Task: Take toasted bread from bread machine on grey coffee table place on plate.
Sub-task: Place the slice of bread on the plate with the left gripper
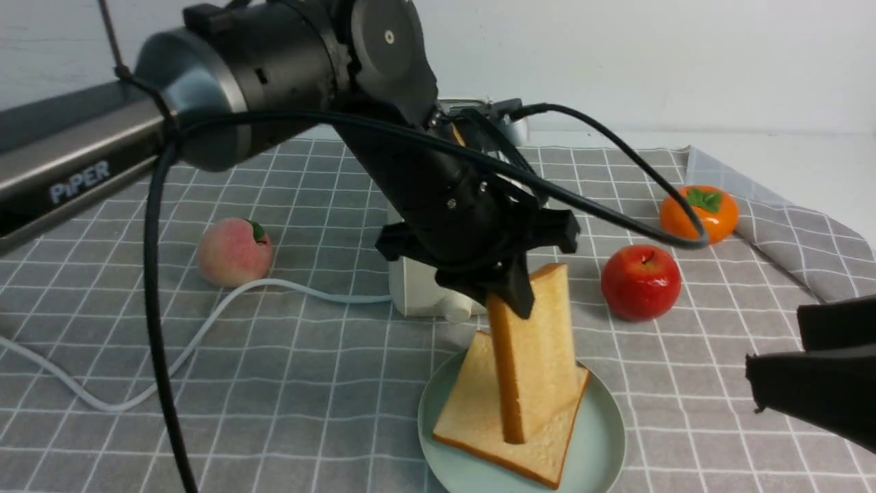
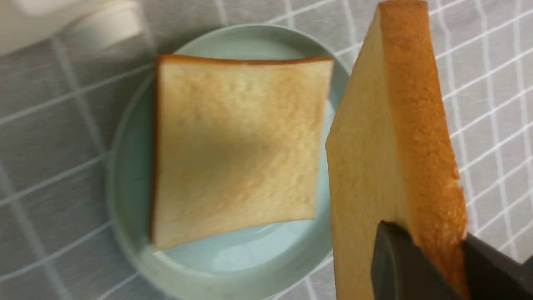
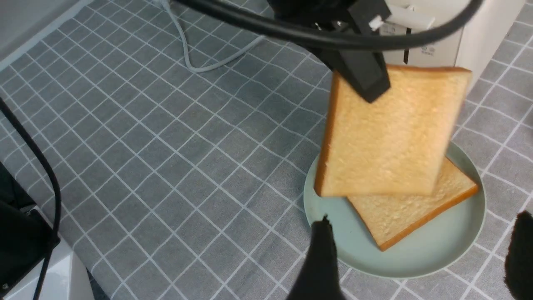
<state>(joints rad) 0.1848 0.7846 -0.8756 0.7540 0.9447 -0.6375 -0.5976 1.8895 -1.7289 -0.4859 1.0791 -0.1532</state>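
Toasted bread (image 1: 537,349): hung upright in L gripper (image 1: 510,294), clamped at top edge, over 2nd slice (image 1: 479,418) laid flat on plate (image 1: 602,445), just in front of bread machine (image 1: 417,294) on grey coffee table (image 1: 308,383). R gripper (image 3: 422,233): gaped wide, empty, near plate.

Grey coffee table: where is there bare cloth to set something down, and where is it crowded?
Widest bare patch: near left, between the white cord and the plate. Smaller one between the peach and the bread machine. Crowded: bread machine, plate, apple and persimmon, with the left gripper holding toasted bread over the plate.
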